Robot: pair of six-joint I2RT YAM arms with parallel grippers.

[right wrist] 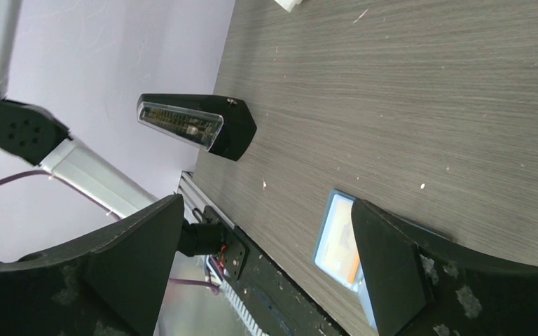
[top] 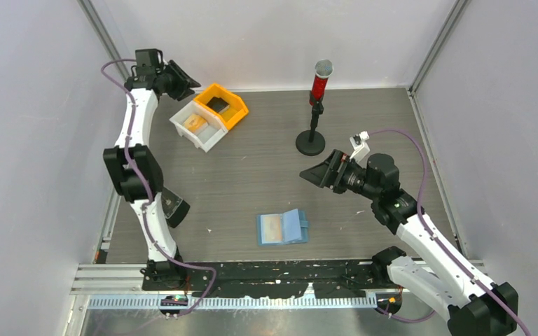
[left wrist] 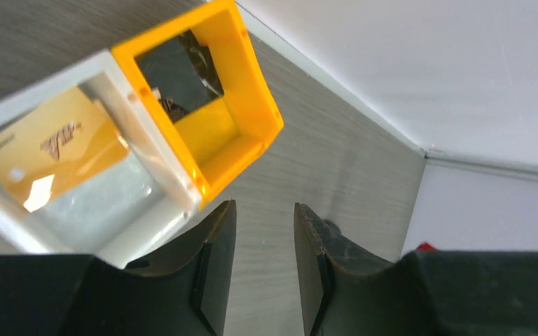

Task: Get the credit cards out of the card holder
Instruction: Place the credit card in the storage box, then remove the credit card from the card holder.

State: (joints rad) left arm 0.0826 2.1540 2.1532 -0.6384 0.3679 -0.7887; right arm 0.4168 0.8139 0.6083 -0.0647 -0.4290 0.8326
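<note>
Card holder [top: 282, 228], soft blue, lies open; left pincer [left wrist: 264, 210] narrow, right pincer [right wrist: 266, 210] wide.

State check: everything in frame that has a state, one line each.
card holder: lying open on the table, not held
orange-tan card: out, lying in the white bin
dark card: out, in the orange bin
left arm: jaws apart, empty, by the bins
right arm: jaws wide apart, empty
microphone stand: upright
</note>
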